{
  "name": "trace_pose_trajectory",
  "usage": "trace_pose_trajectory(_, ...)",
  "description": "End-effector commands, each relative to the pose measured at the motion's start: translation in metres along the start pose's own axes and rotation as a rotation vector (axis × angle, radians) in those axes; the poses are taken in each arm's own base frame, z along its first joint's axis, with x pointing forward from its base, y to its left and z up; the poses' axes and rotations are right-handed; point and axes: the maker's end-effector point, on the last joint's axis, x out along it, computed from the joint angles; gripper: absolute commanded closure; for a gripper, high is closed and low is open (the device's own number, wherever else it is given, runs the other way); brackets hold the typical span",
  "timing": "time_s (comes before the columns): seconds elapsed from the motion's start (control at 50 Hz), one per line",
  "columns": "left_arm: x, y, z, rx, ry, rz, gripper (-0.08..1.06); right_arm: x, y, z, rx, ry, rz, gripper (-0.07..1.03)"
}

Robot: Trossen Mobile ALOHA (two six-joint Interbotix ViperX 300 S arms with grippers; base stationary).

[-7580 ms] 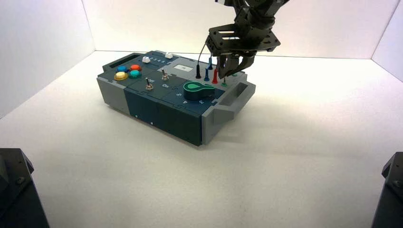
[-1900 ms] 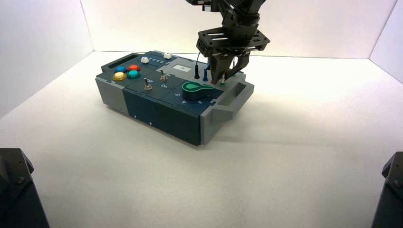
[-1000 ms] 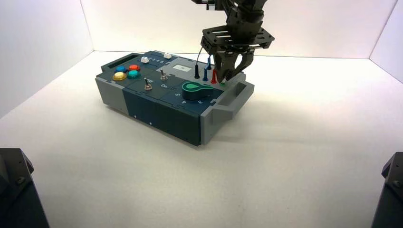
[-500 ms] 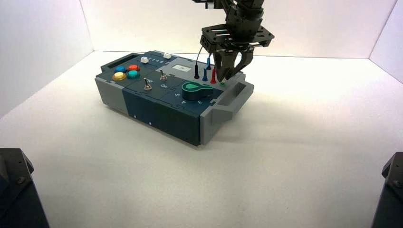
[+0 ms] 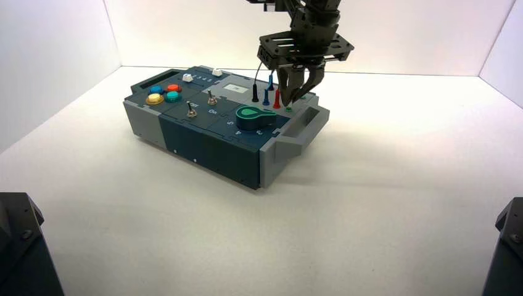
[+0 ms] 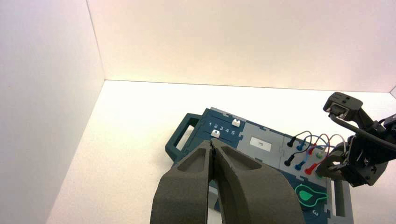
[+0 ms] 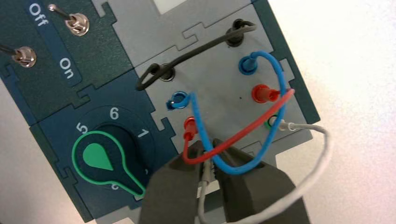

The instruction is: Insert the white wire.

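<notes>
The white wire point(image 7: 322, 154) loops out past the box's edge. One pale plug sits in the green-ringed socket point(image 7: 270, 122). Its other plug point(image 7: 204, 171) stands between the fingertips of my right gripper point(image 7: 208, 145), which is shut on it just beside the red point(image 7: 243, 128) and blue point(image 7: 275, 93) wires. In the high view the right gripper point(image 5: 296, 94) hangs over the wire sockets at the box's point(image 5: 210, 139) right end. My left gripper point(image 6: 212, 145) stays back from the box, shut on nothing.
A black wire point(image 7: 196, 53) bridges two sockets. The green knob point(image 7: 100, 156) lies close beside the right gripper, and two toggle switches point(image 7: 77, 23) stand further along. Coloured buttons point(image 5: 164, 94) and white sliders point(image 5: 188, 78) sit on the box's left part.
My right gripper's fingers have closed in on the white wire's free plug. The gripper has stayed over the sockets, shifting only slightly.
</notes>
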Motion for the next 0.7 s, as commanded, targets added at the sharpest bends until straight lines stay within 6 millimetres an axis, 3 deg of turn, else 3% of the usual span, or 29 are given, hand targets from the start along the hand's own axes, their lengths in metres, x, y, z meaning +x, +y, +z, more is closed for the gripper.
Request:
trace_pose_trajectory(0.02, -0.001, 0.001, 0.006, -0.003, -0.016, 0.005, 1.01, -0.006, 0.004, 0.01, -0.008, -0.03, 0.004, 0.99)
trace_pose_trajectory(0.38, -0.003, 0.001, 0.006, -0.002, -0.025, 0.005, 1.01, 0.01, 0.001, -0.002, -0.005, 0.023, -0.003, 0.99)
trace_pose_trajectory(0.7, -0.002, 0.001, 0.005, -0.001, -0.022, 0.006, 1.01, 0.012, 0.001, -0.001, -0.011, 0.021, -0.004, 0.99)
